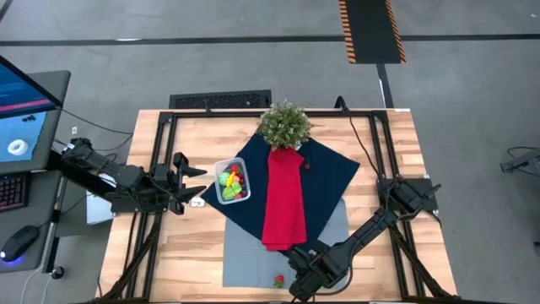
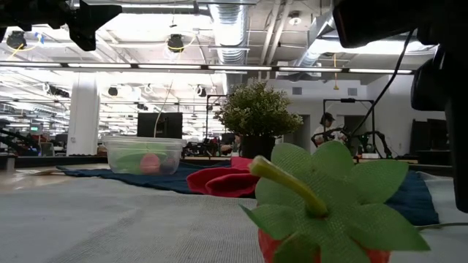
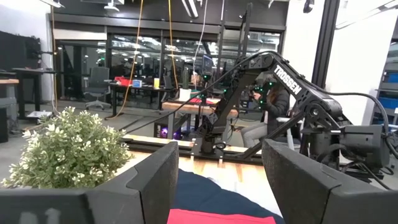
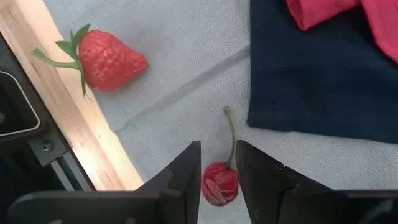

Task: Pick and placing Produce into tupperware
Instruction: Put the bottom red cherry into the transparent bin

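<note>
A bushy potted plant (image 1: 284, 125) is set at the far edge of a navy cloth (image 1: 333, 173), over which a red cloth strip (image 1: 283, 198) is draped onto a grey mat (image 1: 245, 257).

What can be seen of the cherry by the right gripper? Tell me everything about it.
The cherry is a small, glossy red toy fruit with a thin greenish stem running away from the gripper toward the dark blue cloth. It lies on the grey mat, apart from the larger strawberry near the table's wooden edge. The right gripper is down over it, one jaw on each side; whether they already touch it cannot be told.
</note>
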